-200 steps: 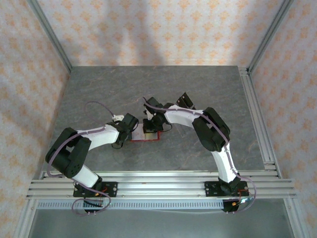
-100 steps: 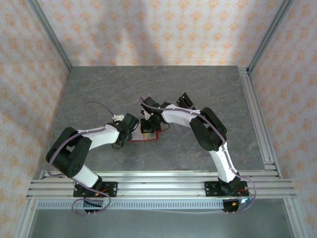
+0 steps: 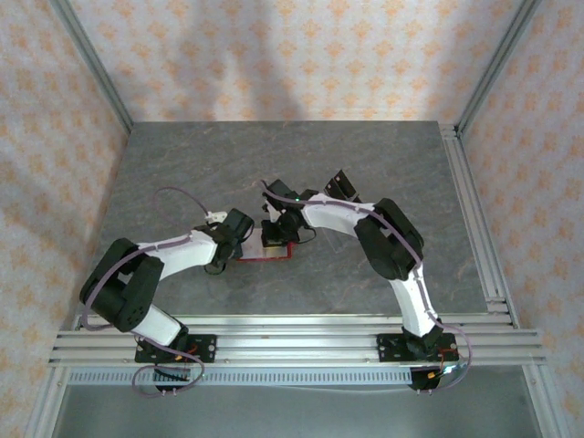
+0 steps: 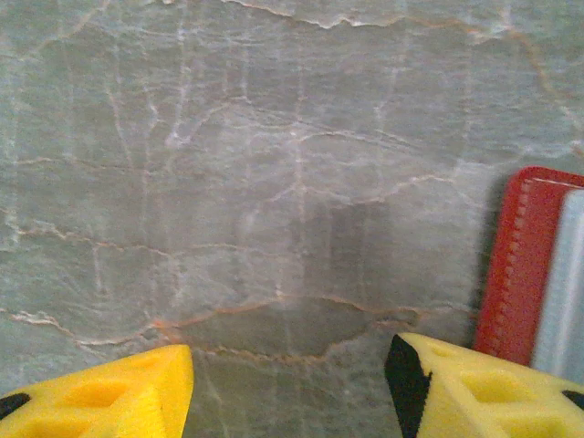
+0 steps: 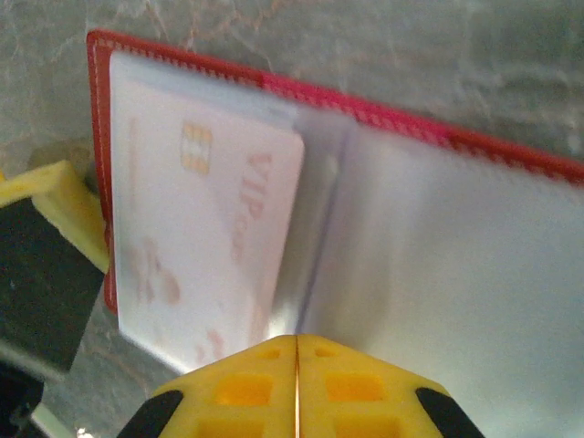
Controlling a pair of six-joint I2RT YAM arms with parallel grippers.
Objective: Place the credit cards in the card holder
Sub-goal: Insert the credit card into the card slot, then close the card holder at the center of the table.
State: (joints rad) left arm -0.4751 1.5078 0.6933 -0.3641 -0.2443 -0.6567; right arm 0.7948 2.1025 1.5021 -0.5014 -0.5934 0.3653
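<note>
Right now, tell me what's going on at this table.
Two robot arms are working on a red card holder, which lies open on the table. A pale VIP card sits in one of its clear pockets, apparently slid in. The right arm has its jaws shut, just over the holder's middle, near the fold. The left arm has its jaws open over bare table beside the holder's red edge, holding nothing.

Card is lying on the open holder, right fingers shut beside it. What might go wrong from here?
1. The left gripper stands open beside the card holder's red edge, not clamping it; a push from the right gripper may slide it over the table.
2. How deep the card sits in the sleeve is unclear; pulling away may drag it out.
3. The shut fingers near the fold may snag the clear sleeve.
</note>
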